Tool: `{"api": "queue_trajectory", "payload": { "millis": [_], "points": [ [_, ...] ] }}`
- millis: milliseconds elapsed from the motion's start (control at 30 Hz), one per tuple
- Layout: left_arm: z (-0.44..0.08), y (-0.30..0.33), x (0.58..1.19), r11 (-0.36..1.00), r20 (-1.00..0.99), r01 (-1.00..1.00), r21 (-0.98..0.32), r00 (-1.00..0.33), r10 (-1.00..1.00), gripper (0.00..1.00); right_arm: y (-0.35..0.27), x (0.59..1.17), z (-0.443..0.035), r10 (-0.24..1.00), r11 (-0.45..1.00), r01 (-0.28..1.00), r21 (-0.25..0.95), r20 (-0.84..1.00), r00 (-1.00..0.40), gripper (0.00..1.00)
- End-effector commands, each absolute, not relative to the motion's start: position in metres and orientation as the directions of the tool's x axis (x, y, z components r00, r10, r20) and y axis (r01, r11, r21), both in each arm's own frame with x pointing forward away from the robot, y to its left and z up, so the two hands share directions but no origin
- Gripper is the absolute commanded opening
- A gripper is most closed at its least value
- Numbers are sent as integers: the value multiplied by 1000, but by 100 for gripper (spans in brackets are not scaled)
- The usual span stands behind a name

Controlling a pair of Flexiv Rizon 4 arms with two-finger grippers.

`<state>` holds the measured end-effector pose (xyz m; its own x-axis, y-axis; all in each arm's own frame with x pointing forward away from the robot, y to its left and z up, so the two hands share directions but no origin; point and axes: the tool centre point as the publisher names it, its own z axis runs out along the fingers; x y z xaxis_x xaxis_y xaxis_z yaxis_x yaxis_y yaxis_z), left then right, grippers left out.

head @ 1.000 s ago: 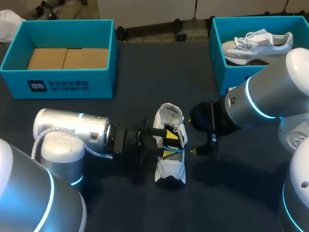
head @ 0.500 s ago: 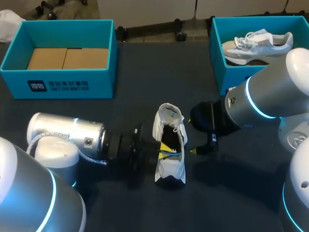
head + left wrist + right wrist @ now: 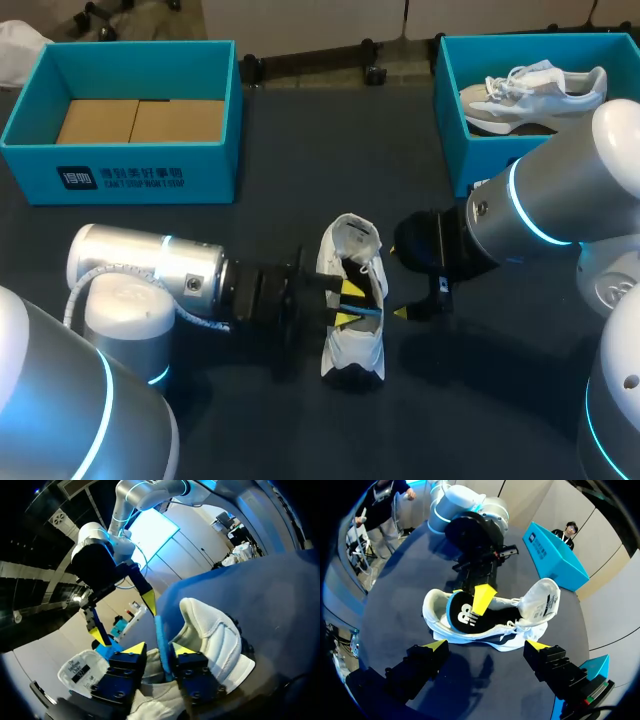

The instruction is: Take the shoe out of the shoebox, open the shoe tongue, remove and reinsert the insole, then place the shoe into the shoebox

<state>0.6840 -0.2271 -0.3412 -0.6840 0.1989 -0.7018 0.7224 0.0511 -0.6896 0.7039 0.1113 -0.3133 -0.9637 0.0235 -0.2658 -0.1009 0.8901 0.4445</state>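
Left gripper [image 3: 347,304] comes in from 9 o'clock and sits in the mouth of the shoe [image 3: 352,355]. Its fingers are drawn narrow with the blue-edged insole [image 3: 163,645] standing on edge between them, but with a gap beside it, so I judge the insole is not pinched. The right wrist view shows one yellow tip against the insole's black face, and the end with the logo is tilted up out of the opening. Right gripper [image 3: 486,647] hangs just beside the shoe at 3 o'clock, spread wide and holding nothing, with the shoe ahead of it and untouched. The shoe lies mid-table [image 3: 300,140] with its long axis running 12 to 6, and what looks like the tongue [image 3: 352,236] is folded back toward 12. The empty shoebox [image 3: 215,170] waits at 10 o'clock. The step in hand looks to be working the insole back in. To do it well, the push should go down and along the shoe's length from the raised end, not across it, so the buried end slides home instead of buckling under the laces. So light a shoe will likely shift with the insole, so the right gripper ought first to close on a sidewall or press the 12 o'clock end down. The fingers sit near the insole's rim, and a slow, steady push guards against it slipping.
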Motion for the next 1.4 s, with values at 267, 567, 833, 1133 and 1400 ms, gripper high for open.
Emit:
{"api": "queue_trajectory", "payload": {
  "millis": [267,567,833,1133,1400],
  "points": [
    [-329,-215,669,43,-710,729,-683,-676,194,0,112,702,-314,25,891,-101,442,-269,-963,100],
    [-345,-228,671,54,-685,713,-699,-689,236,0,112,702,-314,25,891,-101,442,-269,-963,100],
    [-349,-214,671,86,-670,705,-704,-700,248,0,112,702,-314,25,891,-101,442,-269,-963,100],
    [-324,-214,673,71,-693,719,-691,-688,216,100,112,702,-314,25,891,-101,442,-269,-963,100],
    [-307,-209,672,66,-700,725,-686,-682,211,99,112,702,-314,25,891,-101,442,-269,-963,100]
  ]
}}
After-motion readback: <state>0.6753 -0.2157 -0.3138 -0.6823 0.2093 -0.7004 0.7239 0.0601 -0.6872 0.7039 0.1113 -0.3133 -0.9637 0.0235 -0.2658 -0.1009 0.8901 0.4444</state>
